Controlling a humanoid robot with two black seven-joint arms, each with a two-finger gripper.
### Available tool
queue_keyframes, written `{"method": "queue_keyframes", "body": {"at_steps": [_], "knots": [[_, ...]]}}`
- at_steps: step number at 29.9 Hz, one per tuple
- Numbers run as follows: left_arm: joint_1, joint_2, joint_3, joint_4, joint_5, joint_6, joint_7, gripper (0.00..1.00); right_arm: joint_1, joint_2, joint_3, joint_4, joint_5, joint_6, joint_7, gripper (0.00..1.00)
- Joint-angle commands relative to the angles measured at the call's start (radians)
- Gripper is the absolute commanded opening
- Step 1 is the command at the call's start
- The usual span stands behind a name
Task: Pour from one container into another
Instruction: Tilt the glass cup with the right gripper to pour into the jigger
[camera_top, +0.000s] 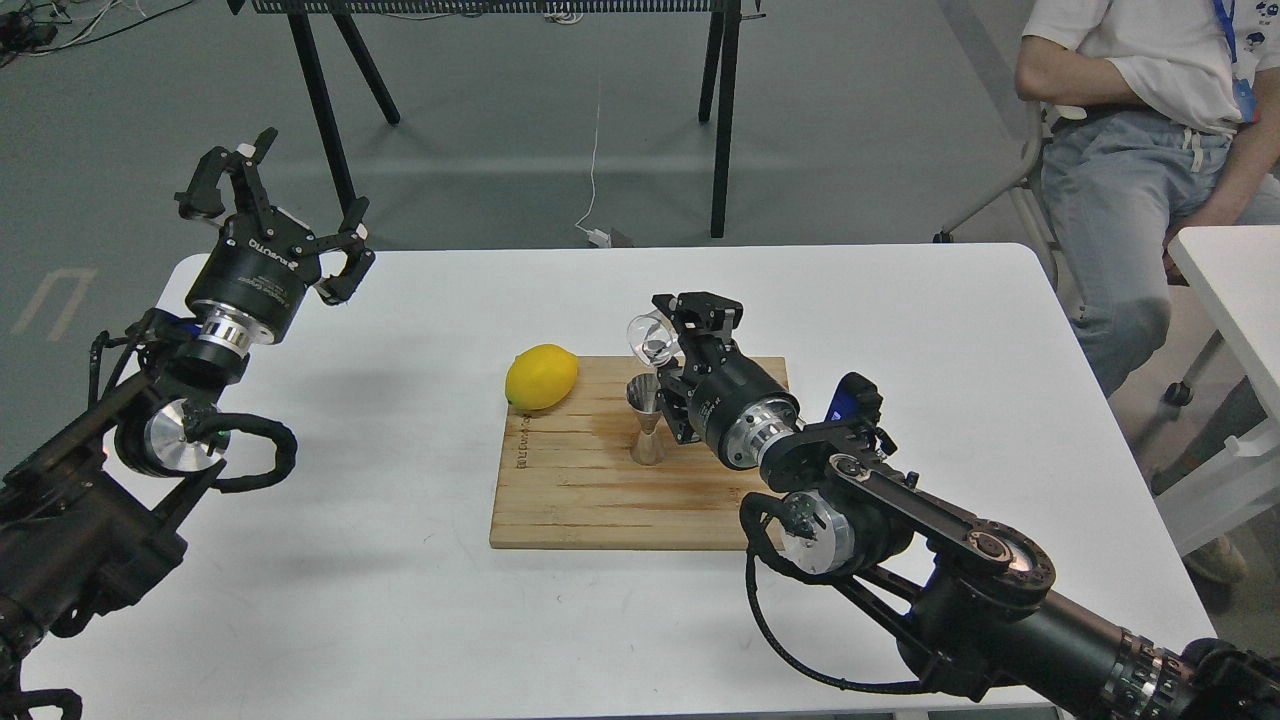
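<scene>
Jaws clamp tilted beaker (650, 338) over jigger (646, 420).

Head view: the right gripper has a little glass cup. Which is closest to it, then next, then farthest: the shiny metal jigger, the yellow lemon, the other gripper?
From the right gripper, shut on the small clear glass beaker:
1. Shiny steel hourglass-shaped jigger, just below it on the wooden cutting board.
2. Yellow lemon, to its left at the board's corner.
3. Left gripper, open, far left above the table's edge.
</scene>
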Motion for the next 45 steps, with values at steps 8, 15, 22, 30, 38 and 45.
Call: {"method": "queue_keyframes", "body": {"at_steps": [8,15,22,30,38,45], "knots": [[0.0,0.001,-0.002,0.0,0.0,0.0,0.0,1.0,0.036,-0.022,-0.034,-0.008,-0.066,-0.008,0.0,0.44],[0.0,0.001,-0.002,0.0,0.0,-0.002,0.0,1.0,0.042,-0.034,-0.076,-0.011,-0.105,-0.008,0.0,0.45],[0.002,0.001,-0.002,0.0,0.002,0.0,0.0,1.0,0.048,-0.035,-0.093,-0.014,-0.141,-0.013,0.0,0.45],[0.002,0.0,-0.002,0.002,0.0,0.0,0.0,1.0,0.05,-0.051,-0.111,-0.014,-0.17,-0.016,0.0,0.45],[0.002,0.0,-0.002,0.0,0.0,0.0,-0.001,1.0,0.052,-0.092,-0.114,-0.012,-0.211,-0.016,0.0,0.45],[0.002,-0.002,-0.002,0.0,0.0,0.0,0.0,1.0,0.052,-0.092,-0.114,-0.012,-0.215,-0.016,0.0,0.45]]}}
